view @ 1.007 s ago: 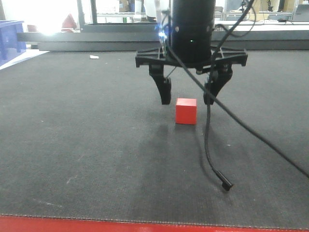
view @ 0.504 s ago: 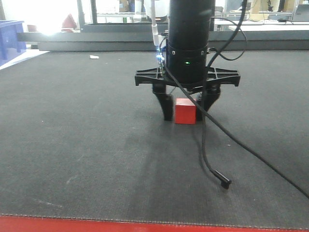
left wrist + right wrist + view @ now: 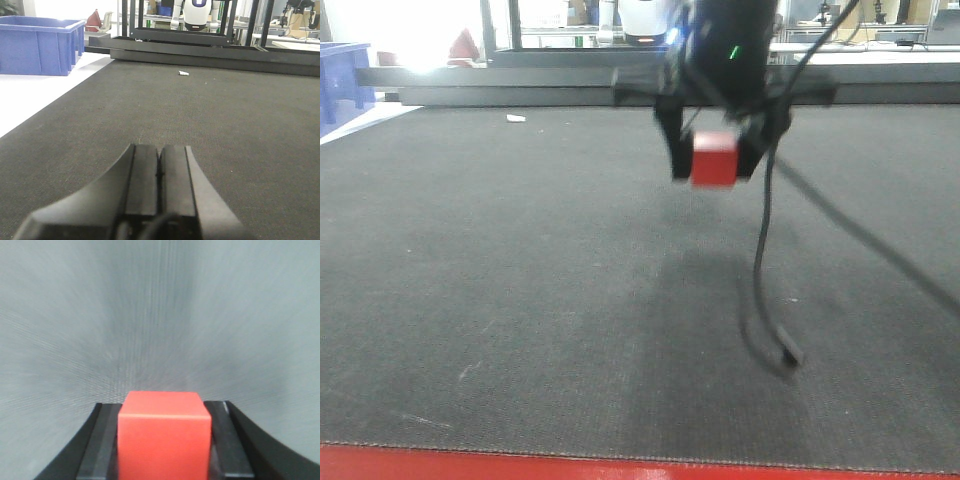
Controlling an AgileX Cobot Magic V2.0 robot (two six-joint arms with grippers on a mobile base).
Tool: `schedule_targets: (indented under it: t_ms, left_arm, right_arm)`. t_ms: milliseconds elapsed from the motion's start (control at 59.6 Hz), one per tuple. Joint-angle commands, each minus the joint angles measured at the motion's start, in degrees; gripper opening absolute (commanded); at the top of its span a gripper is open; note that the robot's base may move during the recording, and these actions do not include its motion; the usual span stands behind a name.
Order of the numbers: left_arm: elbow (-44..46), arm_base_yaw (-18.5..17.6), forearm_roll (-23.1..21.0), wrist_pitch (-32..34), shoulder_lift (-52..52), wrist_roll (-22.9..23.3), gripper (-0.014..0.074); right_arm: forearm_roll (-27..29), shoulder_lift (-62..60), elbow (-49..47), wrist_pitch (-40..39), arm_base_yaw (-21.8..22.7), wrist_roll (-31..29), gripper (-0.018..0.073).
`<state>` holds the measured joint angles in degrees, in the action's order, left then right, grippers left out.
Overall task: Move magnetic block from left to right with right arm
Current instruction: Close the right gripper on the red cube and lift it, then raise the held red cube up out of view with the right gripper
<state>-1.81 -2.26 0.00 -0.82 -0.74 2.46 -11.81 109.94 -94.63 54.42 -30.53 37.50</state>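
On the dark worktop (image 3: 500, 300), front view, left to right.

- Blue bin (image 3: 342, 78) at the 10 o'clock edge, off the mat. In the left wrist view it is an open-topped crate, again at 10 o'clock.
- Small white scrap (image 3: 515, 118) lies flat on the mat at 11 o'clock, near the back rail (image 3: 520, 92).
- Left jaws show only in their own wrist camera, at 6 o'clock of that view. They are fully closed, pads pressed face to face, holding nothing, with mat ahead of them.
- Right arm (image 3: 725, 40) comes down at 12 to 1 o'clock, blurred, with a small green light (image 3: 733, 50) on its body.
- Right jaws point downward and are clamped on the magnetic block (image 3: 714, 160), one finger on each side face, open only by the block's width.
- The block hangs clear of the worktop, with a faint shadow on the mat at its 6 o'clock.
- Right wrist view: the block (image 3: 163, 435) fills the gap between the two black fingers (image 3: 100, 450) at 6 o'clock. The mat beyond is streaked with blur.
- Black cable (image 3: 760, 270) hangs at the block's 5 o'clock. Whether its loose end touches the mat, I cannot tell.
- Red strip (image 3: 620, 468) runs along the near edge.
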Motion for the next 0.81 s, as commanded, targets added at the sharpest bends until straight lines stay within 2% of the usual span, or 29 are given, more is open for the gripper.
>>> schedule_targets:
  t_ms: [0, 67, 218, 537, 789]
  left_arm:
    - [-0.6, -0.4, 0.0, 5.1, -0.8, 0.2, -0.0116]
    - [-0.6, -0.4, 0.0, 5.1, -0.8, 0.2, -0.0116]
    - [-0.6, -0.4, 0.0, 5.1, -0.8, 0.2, -0.0116]
    - [-0.6, -0.4, 0.0, 5.1, -0.8, 0.2, -0.0116]
    - [-0.6, -0.4, 0.0, 5.1, -0.8, 0.2, -0.0116]
  right_arm:
    - [-0.5, -6.8, -0.3, -1.2, 1.5, -5.7, 0.0215]
    - [0.5, -9.6, 2.0, -1.7, 2.7, -9.2, 0.0215]
    - [3.8, -19.0, 14.5, -6.5, 7.2, -16.9, 0.0215]
    - [4.8, -39.0, 40.2, -17.3, 15.9, -21.9, 0.0215]
    - [4.8, -58.0, 55.6, -21.7, 17.0, -25.7, 0.0215]
